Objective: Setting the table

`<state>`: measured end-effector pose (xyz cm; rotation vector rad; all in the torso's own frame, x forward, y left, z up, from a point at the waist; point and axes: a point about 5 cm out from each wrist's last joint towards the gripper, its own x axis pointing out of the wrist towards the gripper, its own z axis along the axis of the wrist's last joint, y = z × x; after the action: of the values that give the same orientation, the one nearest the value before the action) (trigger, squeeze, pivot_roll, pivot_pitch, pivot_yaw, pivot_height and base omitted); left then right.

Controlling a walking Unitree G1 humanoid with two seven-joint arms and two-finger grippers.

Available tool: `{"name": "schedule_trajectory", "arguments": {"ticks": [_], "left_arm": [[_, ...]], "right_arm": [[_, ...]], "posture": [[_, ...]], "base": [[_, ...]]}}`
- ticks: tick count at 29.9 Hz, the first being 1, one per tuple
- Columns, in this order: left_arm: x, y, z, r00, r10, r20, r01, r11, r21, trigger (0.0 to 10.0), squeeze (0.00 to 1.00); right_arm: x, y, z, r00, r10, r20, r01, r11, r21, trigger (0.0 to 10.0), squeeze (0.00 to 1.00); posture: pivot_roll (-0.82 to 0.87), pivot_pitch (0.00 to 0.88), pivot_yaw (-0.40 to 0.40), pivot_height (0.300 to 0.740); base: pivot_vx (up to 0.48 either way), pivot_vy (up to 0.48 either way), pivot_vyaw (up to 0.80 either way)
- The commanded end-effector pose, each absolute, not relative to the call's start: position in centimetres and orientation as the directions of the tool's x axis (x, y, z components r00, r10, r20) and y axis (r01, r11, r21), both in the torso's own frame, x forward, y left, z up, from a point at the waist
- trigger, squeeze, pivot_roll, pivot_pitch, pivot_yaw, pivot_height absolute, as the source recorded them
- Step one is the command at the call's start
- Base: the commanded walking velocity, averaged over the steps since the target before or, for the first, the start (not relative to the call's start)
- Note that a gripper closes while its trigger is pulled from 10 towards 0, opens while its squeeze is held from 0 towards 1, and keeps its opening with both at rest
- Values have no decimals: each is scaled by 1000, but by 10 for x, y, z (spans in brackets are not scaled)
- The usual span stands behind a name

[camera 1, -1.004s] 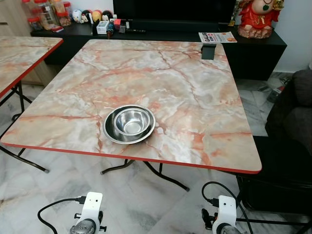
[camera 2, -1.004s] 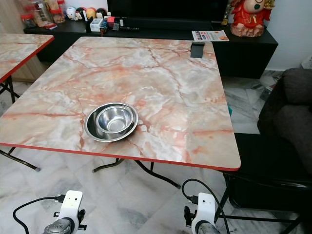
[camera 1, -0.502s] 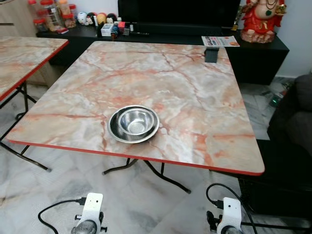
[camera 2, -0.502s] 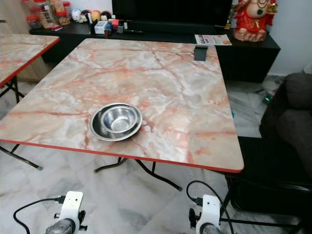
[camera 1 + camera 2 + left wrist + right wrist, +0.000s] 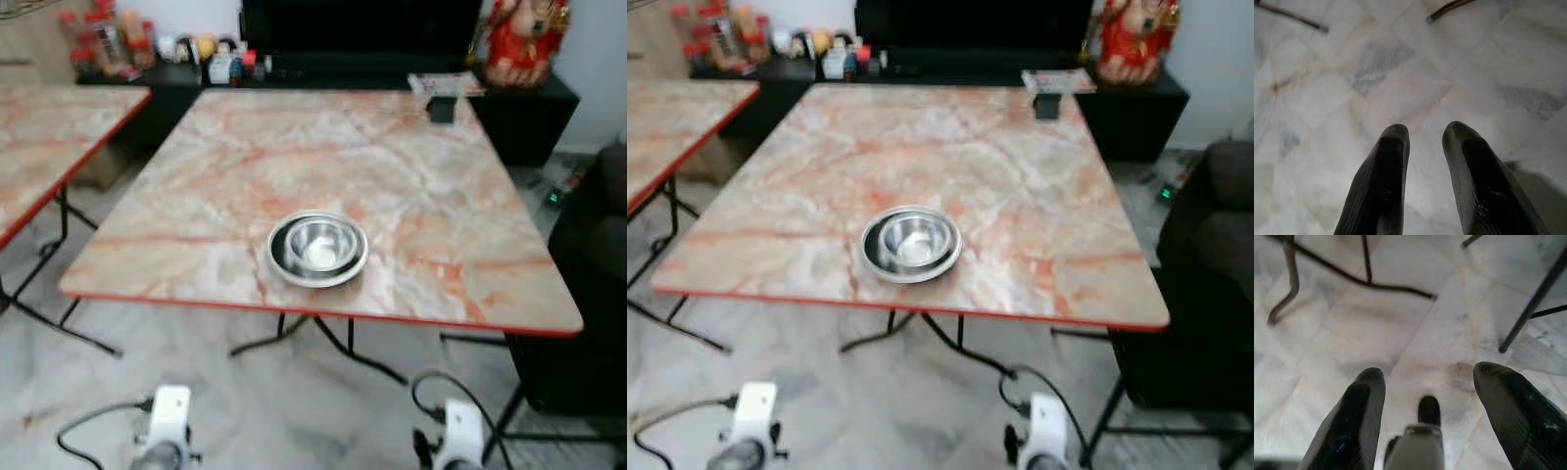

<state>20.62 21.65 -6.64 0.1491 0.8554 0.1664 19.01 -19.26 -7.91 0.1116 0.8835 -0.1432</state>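
Worktop (image 5: 411,166): square marble-patterned top with a red edge, standing on dark folding legs over a pale marble floor (image 5: 1400,73).
Bowl (image 5: 319,245): small steel bowl nested inside a larger steel dish (image 5: 282,257); the pair sits near the front edge of the worktop, roughly midway between its left and right corners.
Dark block (image 5: 1046,105): small black object at the far right corner of the worktop.
Second table (image 5: 39,147): similar marble top, to the left, apart from the worktop.
Sideboard (image 5: 1136,93): black, behind the far edge, carrying jars, small items and a red figurine (image 5: 517,39).
Left tool (image 5: 1425,142): hangs low over the floor, fingers released with a narrow gap, grasping nothing.
Right tool (image 5: 1427,382): hangs low over the floor near the table legs, fingers spread wide, grasping nothing.
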Motion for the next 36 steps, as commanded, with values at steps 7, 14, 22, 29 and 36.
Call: {"name": "schedule_trajectory", "arguments": {"ticks": [7, 14, 22, 29, 36], "left_arm": [[204, 227, -65, 638, 240, -732, -110, 969, 221, 10000, 0], [203, 227, -66, 636, 241, -733, -115, 969, 219, 10000, 0], [204, 225, -66, 637, 238, -733, -112, 970, 217, 10000, 0], [204, 225, -66, 638, 238, -733, -112, 970, 218, 10000, 0], [204, 226, -66, 637, 244, -732, -120, 968, 219, 10000, 0]], "right_arm": [[192, -183, -79, 635, -50, -771, 152, 987, 61, 10000, 0], [193, -182, -79, 636, -46, -770, 151, 986, 66, 10000, 0], [193, -180, -79, 636, -35, -771, 135, 989, 66, 10000, 0], [193, -179, -79, 639, -31, -769, 135, 988, 72, 10000, 0], [193, -178, -79, 638, -27, -770, 127, 989, 70, 10000, 0]], "posture": [[21, 69, -2, 740], [22, 73, -1, 740], [24, 76, -2, 740], [31, 80, -3, 740], [35, 89, -4, 740]], "base": [[0, 480, 0], [0, 480, 0], [0, 480, -375], [0, 480, 0], [0, 480, 0]]}}
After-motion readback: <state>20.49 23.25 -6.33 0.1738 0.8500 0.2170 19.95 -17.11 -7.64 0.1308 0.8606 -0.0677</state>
